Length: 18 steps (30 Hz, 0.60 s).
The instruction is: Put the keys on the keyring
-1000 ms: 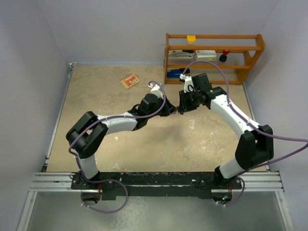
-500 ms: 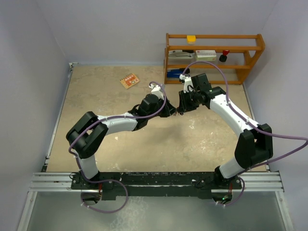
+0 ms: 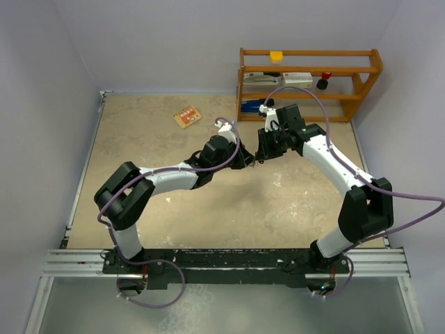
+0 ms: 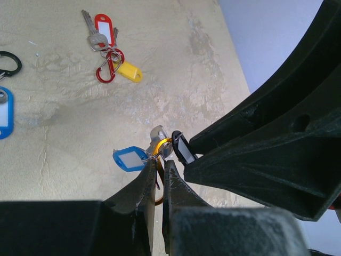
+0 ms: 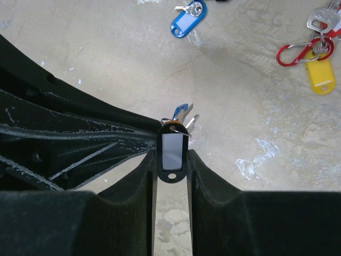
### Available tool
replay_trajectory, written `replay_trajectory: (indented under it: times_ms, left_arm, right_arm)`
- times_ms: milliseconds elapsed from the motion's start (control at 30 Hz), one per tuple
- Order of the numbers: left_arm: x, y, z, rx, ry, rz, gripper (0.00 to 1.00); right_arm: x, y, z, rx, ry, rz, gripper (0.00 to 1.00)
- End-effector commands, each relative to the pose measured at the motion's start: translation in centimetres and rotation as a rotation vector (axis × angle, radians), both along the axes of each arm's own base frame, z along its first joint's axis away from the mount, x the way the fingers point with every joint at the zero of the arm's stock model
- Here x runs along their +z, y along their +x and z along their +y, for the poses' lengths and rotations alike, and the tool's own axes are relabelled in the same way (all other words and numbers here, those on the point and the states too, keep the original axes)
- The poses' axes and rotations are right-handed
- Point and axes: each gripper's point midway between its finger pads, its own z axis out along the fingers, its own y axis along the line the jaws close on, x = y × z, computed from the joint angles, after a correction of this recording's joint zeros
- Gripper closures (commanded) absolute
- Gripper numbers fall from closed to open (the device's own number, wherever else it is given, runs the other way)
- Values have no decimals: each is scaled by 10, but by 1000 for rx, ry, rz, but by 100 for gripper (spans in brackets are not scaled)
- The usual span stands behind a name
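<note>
My left gripper [image 4: 158, 162] is shut on an orange carabiner keyring [image 4: 157, 152]. A silver key with a blue tag [image 4: 129, 159] hangs from the ring. My right gripper [image 5: 171, 160] is shut on a black tag with a white insert [image 5: 171, 152], which meets the ring right at the left fingertips. This tag also shows in the left wrist view [image 4: 181, 148]. The blue tag peeks out behind it [image 5: 181, 112]. In the top view the two grippers [image 3: 247, 161] [image 3: 261, 156] meet tip to tip above mid-table.
On the table lie a red carabiner [image 4: 109, 65] with a red-tag key [image 4: 102, 29] and a yellow tag [image 4: 129, 71], a loose blue-tag key [image 5: 186, 20], and a black carabiner [image 4: 9, 63]. A wooden shelf [image 3: 309, 80] stands far right, with an orange card [image 3: 187, 116] to its left.
The right gripper has shifted slightly toward the far side. Both grippers keep their hold and stay tip to tip.
</note>
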Motion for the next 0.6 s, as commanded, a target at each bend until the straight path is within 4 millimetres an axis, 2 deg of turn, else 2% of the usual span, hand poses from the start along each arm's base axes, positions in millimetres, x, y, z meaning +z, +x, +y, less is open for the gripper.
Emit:
replay_trajectory:
  times_ms: [0,567]
  left_arm:
    - [43,-3,-5,-26,-71,-85,100]
    - [44,-5,3,-6,-61,-92,100]
  right_arm:
    - [17,13,8,-3,27,-48,81]
    - [24,21,2,-22,3,-73,81]
